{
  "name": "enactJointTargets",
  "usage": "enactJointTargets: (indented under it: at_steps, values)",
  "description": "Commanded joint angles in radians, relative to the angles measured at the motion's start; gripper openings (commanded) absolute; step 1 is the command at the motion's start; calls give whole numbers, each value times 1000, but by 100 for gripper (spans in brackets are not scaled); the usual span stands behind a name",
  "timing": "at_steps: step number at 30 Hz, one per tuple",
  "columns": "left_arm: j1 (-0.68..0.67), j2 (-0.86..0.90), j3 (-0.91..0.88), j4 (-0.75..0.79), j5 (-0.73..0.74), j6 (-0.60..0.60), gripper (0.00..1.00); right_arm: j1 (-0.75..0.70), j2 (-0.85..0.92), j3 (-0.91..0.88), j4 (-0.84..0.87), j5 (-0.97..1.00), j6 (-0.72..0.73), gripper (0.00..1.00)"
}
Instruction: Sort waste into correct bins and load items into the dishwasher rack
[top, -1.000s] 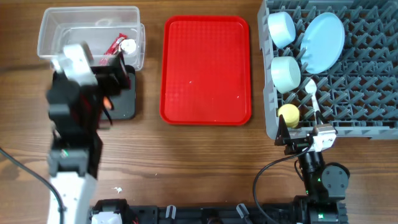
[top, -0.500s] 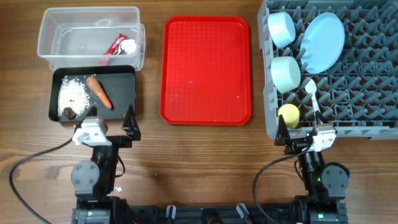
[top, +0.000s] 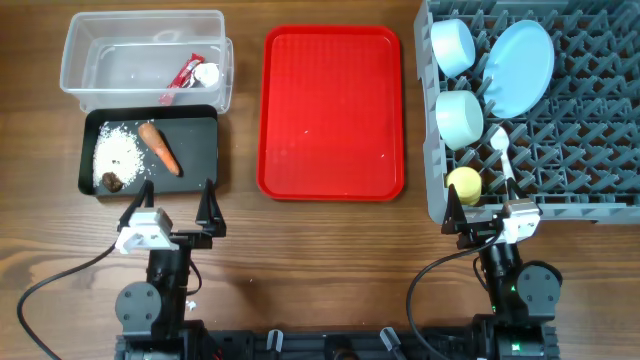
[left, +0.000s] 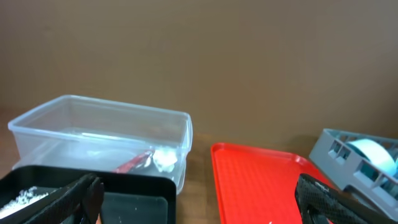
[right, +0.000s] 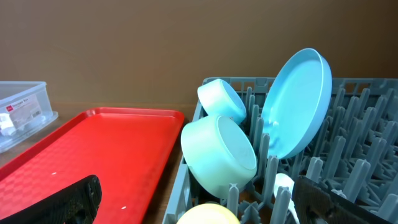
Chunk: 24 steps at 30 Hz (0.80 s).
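Gaping empty over the wooden table (top: 330, 250) (plain brown wall (left: 199, 56) behind): left claw (top: 178, 192), right claw (top: 482, 202).

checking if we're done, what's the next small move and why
Probably none: leave arms parked. The red snack wrapper and silvery foil ball lie in the clear plastic tub, orange carrot piece and white rice in the black tray, pale blue dishes in the grey plastic rack; left gripper and right gripper are open, empty.
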<state>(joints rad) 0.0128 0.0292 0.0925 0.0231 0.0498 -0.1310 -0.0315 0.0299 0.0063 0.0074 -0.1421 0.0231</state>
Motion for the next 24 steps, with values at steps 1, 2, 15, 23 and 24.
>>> enactJointTargets:
  at_steps: [1, 2, 15, 23, 24]
  values:
    - [-5, -27, -10, 2, -17, 24, 100, 8, 1, -1, 5, -16, 13, 100]
    - [-5, -27, -11, 2, -17, 24, 100, 8, 1, -1, 5, -16, 13, 100]
    - [-5, -27, -87, 65, -5, 23, 100, 8, 1, -1, 5, -16, 13, 100]
    - [-37, -27, -87, -100, -9, 22, 100, 8, 1, -1, 5, -16, 13, 100]
    - [-37, -27, -87, -100, -9, 23, 100, 8, 1, -1, 5, -16, 13, 100]
